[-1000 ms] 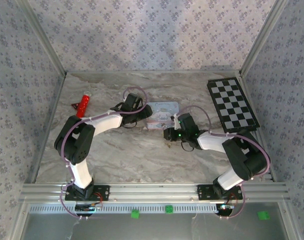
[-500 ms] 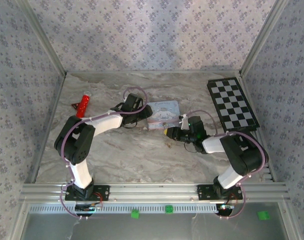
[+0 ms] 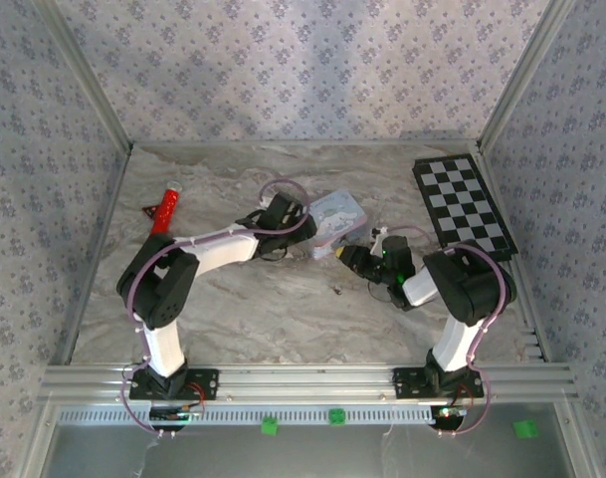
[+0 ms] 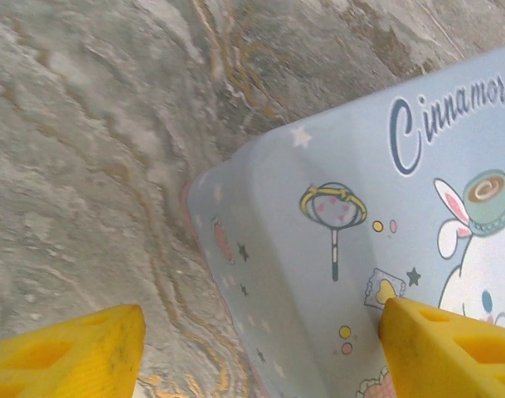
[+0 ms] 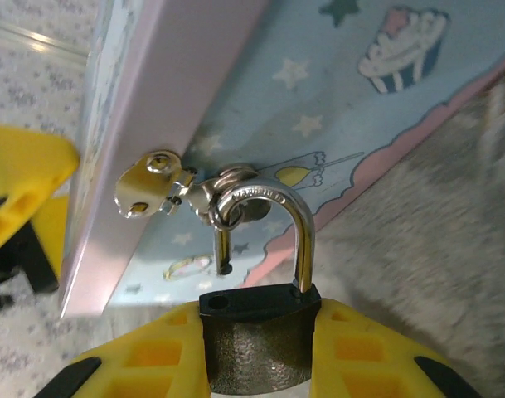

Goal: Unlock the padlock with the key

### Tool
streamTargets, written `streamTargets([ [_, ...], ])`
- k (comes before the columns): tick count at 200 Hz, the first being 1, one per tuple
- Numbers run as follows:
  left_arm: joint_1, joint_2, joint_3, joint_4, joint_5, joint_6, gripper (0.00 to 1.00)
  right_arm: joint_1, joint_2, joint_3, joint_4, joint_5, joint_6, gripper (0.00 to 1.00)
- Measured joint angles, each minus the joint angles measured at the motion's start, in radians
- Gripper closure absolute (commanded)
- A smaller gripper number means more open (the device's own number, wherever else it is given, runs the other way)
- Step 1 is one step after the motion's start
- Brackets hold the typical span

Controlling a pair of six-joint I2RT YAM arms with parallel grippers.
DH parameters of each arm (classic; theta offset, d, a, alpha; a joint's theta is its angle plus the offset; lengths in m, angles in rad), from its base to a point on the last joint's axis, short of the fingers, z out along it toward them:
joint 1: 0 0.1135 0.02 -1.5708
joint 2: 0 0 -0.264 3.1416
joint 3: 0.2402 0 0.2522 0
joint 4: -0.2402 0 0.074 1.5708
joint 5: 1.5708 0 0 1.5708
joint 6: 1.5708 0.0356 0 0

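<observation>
Top view: the left gripper (image 3: 307, 227) is at the near-left side of the tin (image 3: 337, 214), which sits tilted at mid-table. The right gripper (image 3: 350, 255) meets the tin's near-right corner. A dark speck (image 3: 336, 291) on the table in front may be the key; too small to tell.

Left wrist: the left gripper (image 4: 260, 332) has its fingers (image 4: 70, 352) wide apart, straddling a corner of the tin (image 4: 318, 249). One overlaps the tin and the other stands clear of it, so this is no clamp. The lid reads "Cinnamoro", cut off at the frame edge, above a cartoon rabbit.

Right wrist: the right gripper (image 5: 260, 352) is clamped on the padlock (image 5: 259, 323). Its shackle (image 5: 277, 215) is hooked through the hasp (image 5: 152, 186) of the tin (image 5: 318, 108). The short leg hangs free above the body, so the lock looks already sprung. The next move would be to swing the shackle out of the hasp while the tin is steadied. The shackle's engraving is too small to read
</observation>
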Motion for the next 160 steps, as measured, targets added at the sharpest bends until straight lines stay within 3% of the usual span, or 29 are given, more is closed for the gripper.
streamTargets([
  [64,-0.048,0.033,0.038,-0.003,-0.026,-0.019,0.26,-0.048,0.105,0.002,0.183,0.033,0.122,0.77],
  [160,-0.028,0.024,0.011,0.031,0.002,-0.026,0.26,-0.137,0.021,-0.002,0.151,-0.049,0.095,0.74],
])
